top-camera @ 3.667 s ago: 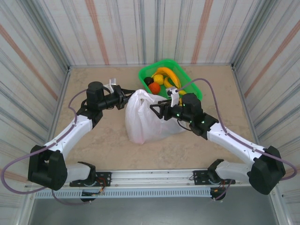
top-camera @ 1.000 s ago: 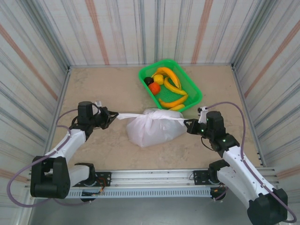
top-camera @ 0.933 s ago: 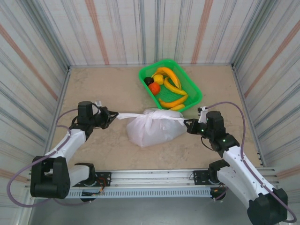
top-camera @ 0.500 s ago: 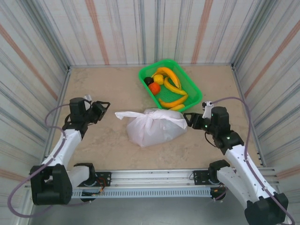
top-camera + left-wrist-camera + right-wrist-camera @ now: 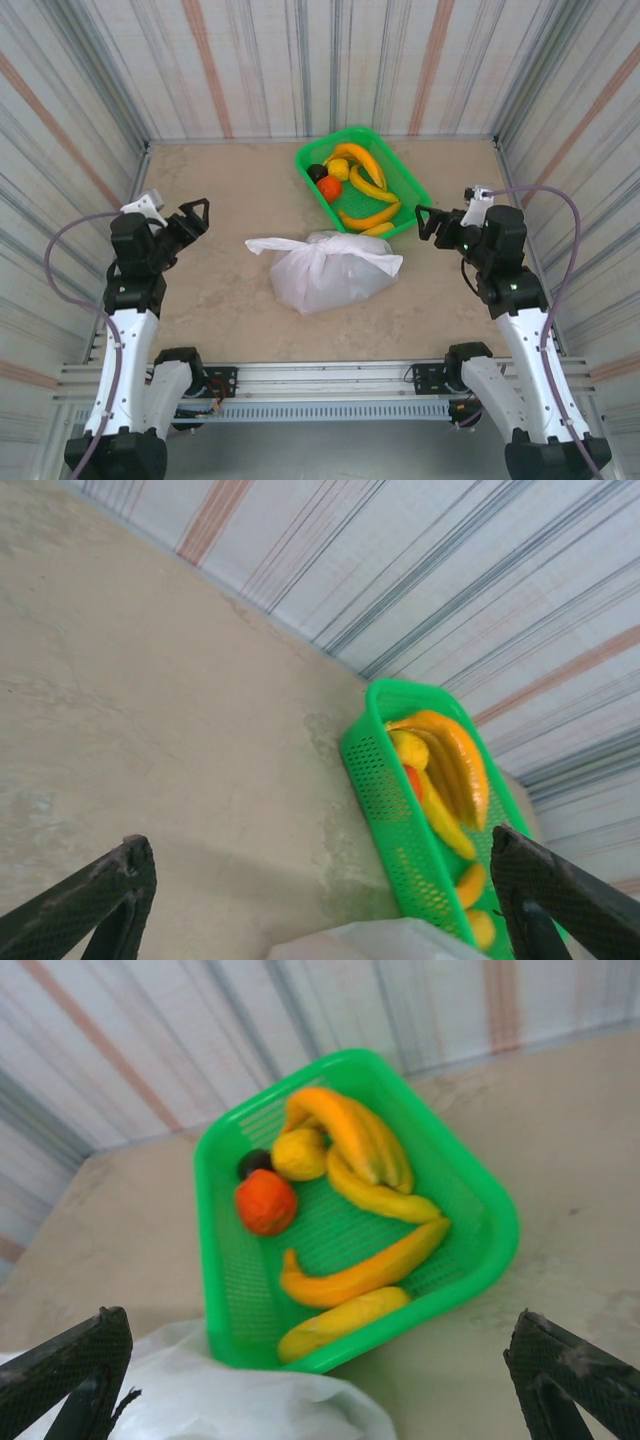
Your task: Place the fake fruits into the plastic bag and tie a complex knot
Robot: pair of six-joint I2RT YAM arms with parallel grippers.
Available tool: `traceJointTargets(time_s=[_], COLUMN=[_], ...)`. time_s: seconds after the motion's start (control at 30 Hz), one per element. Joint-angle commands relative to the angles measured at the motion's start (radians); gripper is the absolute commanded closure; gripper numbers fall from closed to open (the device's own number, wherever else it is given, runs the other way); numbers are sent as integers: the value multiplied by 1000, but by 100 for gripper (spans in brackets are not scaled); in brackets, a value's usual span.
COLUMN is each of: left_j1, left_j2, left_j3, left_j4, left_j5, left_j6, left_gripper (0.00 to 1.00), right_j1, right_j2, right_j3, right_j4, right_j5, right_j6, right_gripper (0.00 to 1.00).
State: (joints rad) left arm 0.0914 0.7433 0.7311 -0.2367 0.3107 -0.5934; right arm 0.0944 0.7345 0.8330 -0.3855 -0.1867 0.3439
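Two hands, both spread wide and empty. The left hand [image 5: 188, 222] hangs over the bench [image 5: 220, 300], well left of the bag [image 5: 325, 275]. The right hand [image 5: 428, 228] is just right of the basket [image 5: 418, 200], apart from the bag. The bag lies mid-bench just beside the basket's near side, its top bunched into a knot [image 5: 318, 250] with loose ends out left and right. The fruits [image 5: 355, 180] (bananas, an orange one, a dark one) sit in the basket. Can't tell what's inside the bag.
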Motion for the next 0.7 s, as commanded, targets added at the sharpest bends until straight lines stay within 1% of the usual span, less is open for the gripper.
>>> traceJointTargets(time_s=[0.0,0.07,0.13,0.3,0.43,0.57,0.67], left_j1=[13,13,14,14,16,16,16], left_j2=[-33,-49,-66,-99,-97,-85,-61], left_j3=[19,11,-5,-33,-50,-99,-157], left_j4=[-29,-19,-9,17,20,59,115], left_j5=[-62,-94,-154,-260,-279,-289,-317], left_j6=[149,182,203,266,286,286,285], left_gripper=[7,5,2,1,1,1,1], right_j1=[-25,-38,-50,-86,-94,-97,-101], right_j2=[-8,-21,-34,-18,26,66,138], right_j3=[-22,-59,-102,-178,-250,-362,-423], right_j4=[-15,9,37,92,175,342,451], right_j5=[148,197,232,244,270,323,343], right_j6=[-38,-49,-61,-70,-78,-103,-115], right_gripper=[1,1,1,1,1,1,1])
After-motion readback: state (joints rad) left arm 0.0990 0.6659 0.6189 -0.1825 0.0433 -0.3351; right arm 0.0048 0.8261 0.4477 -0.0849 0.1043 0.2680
